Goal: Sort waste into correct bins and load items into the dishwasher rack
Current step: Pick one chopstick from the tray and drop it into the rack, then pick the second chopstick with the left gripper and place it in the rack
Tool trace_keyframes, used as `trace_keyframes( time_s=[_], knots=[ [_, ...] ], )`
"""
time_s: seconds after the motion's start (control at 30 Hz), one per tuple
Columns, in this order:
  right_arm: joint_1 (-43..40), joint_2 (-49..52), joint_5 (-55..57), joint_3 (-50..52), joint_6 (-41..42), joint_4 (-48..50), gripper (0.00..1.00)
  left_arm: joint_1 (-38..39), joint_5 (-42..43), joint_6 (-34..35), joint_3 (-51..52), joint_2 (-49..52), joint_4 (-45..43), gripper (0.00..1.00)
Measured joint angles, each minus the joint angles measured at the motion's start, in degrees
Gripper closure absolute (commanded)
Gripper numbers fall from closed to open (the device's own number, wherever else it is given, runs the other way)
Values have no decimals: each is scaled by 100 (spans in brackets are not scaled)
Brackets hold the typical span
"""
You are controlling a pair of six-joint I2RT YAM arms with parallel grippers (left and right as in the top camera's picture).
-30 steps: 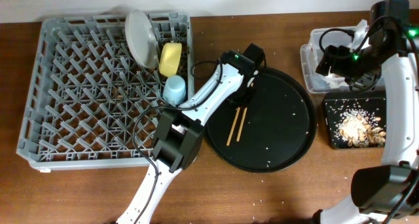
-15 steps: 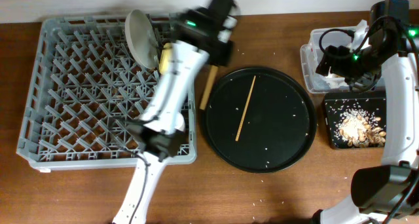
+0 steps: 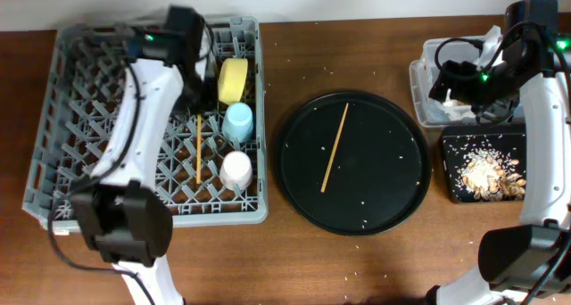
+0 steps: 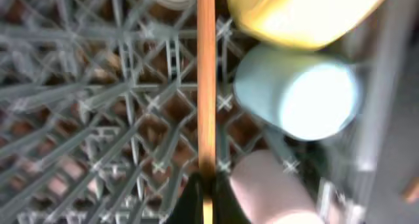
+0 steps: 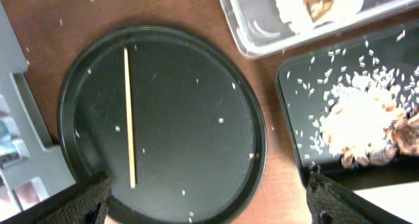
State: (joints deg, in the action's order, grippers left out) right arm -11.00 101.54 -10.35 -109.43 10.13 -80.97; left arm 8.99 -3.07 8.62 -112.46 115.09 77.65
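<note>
The rack [image 3: 107, 162] is matt grey moulded plastic. The chopstick [image 4: 206, 80] held above it and the other chopstick [image 3: 335, 147] are smooth, pale wood. The yellow bowl [image 3: 233, 79] looks glossy, and the blue cup [image 3: 238, 121] and the pinkish cup [image 3: 236, 168] smooth with a softer sheen. The round tray [image 5: 242, 86] is smooth black plastic with a dull shine. The tub [image 5: 239, 34] is clear, glossy plastic holding crumpled white paper [image 5: 291, 1]. The rectangular tray [image 5: 291, 86] is black and smooth. The table [image 3: 357, 269] is brown, grained wood.
</note>
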Motion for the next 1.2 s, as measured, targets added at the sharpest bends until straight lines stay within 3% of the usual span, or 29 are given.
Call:
trace_keyframes(
  time_s=[0.1, 0.13, 0.17, 0.2, 0.27, 0.33, 0.43, 0.6, 0.73, 1.0, 1.2],
  knots=[
    [0, 0, 0, 7, -4, -9, 2, -142, -35, 2, 1353, 33, -1587, 99],
    [0, 0, 0, 7, -2, -7, 2, -190, -37, 0, 1738, 42, -1838, 87],
    [0, 0, 0, 7, -2, -4, 2, -197, -39, 0, 1875, 44, -1937, 63],
    [0, 4, 0, 7, 0, -4, 2, -195, -42, 13, 1934, 44, -1947, 46],
    [0, 4, 0, 7, -4, -4, 2, -190, -39, -15, 1939, 42, -1961, 37],
    [0, 4, 0, 7, -2, -2, 2, -190, -35, 0, 1799, 24, -1606, 37],
    [0, 4, 0, 7, -4, 0, 2, -151, 2, 0, 538, -245, -885, 36],
    [0, 4, 0, 7, -2, -4, 2, 1010, 238, 83, 114, -704, -1215, 39],
    [0, 4, -2, 7, -4, -17, 2, 2146, 291, 409, 114, -4, -1878, 43],
    [0, 4, 0, 7, -2, -20, 2, 3226, 286, 603, 125, 1416, -2369, 44],
    [0, 4, -2, 7, -2, -26, 2, 3405, 286, 656, 125, 1954, -2448, 62]
  ],
)
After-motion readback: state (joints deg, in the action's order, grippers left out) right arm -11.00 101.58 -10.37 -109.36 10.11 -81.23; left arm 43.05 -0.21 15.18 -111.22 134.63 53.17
